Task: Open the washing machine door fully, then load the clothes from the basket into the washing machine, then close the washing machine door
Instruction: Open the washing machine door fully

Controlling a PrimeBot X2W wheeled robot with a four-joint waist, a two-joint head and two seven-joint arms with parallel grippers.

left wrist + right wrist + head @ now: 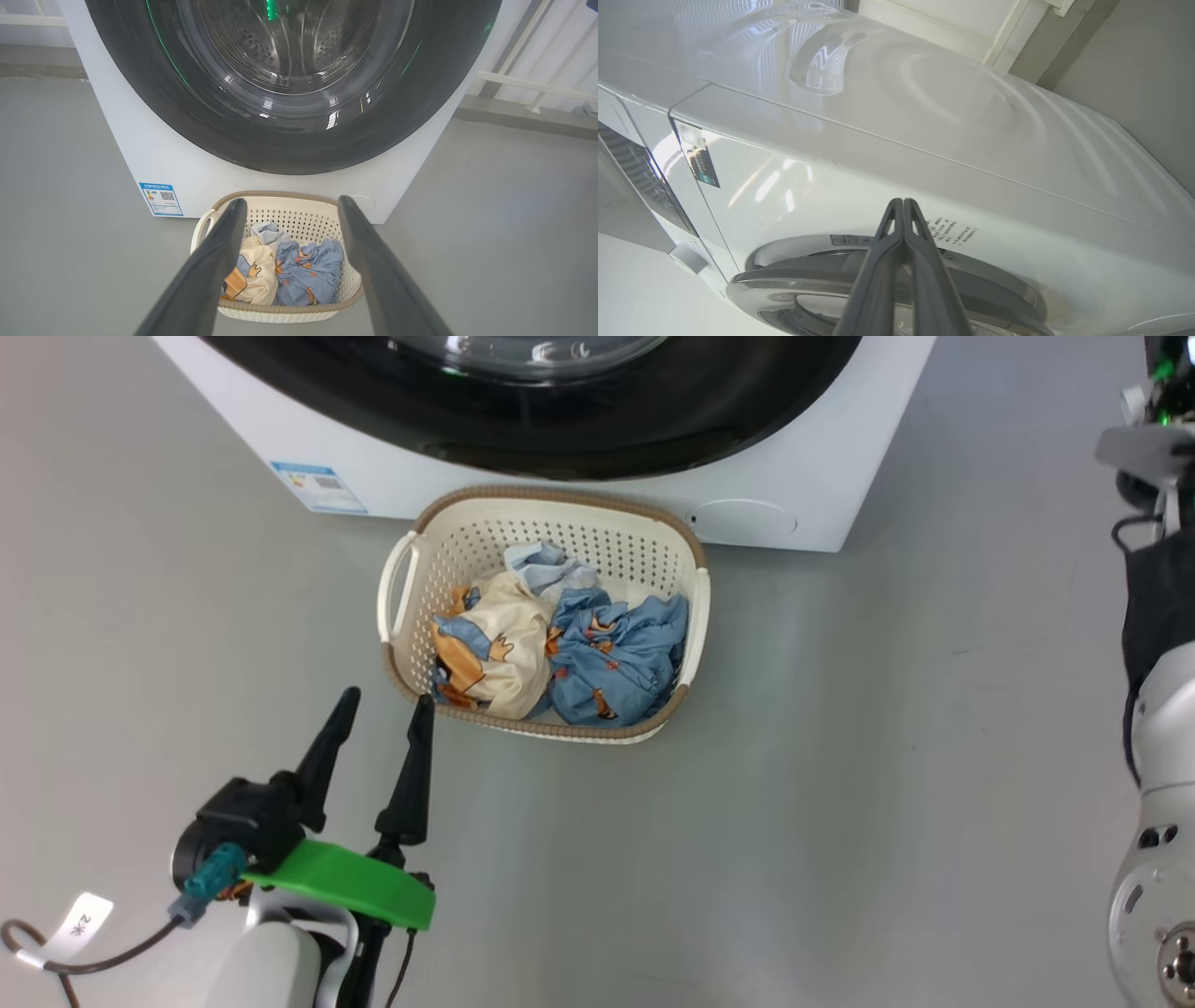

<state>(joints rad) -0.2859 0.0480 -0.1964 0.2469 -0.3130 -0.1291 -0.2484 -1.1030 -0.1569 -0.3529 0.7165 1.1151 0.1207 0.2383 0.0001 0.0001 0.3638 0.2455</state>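
Note:
The washing machine [794, 448] stands at the top of the head view, and its door [560, 439], with a glossy black rim, stands ajar. On the floor just before it is the basket [560, 495] holding the clothes [607, 653]: a blue printed one, a cream one [504, 635] and a pale blue one [546, 565]. My left gripper [387, 700] is open and empty, by the basket's near-left corner. From its wrist, the left gripper [292, 201] frames the basket [280, 193] below the door [210, 126]. My right gripper [902, 201] is shut on nothing, close to the machine's white front [784, 186], just beyond the door's rim [794, 280].
Grey floor surrounds the basket on all sides but the far one. A blue label [161, 199] marks the machine's lower left front. My right arm's pale forearm [1158, 803] runs up the right edge of the head view. White railings [537, 86] stand behind the machine on its right.

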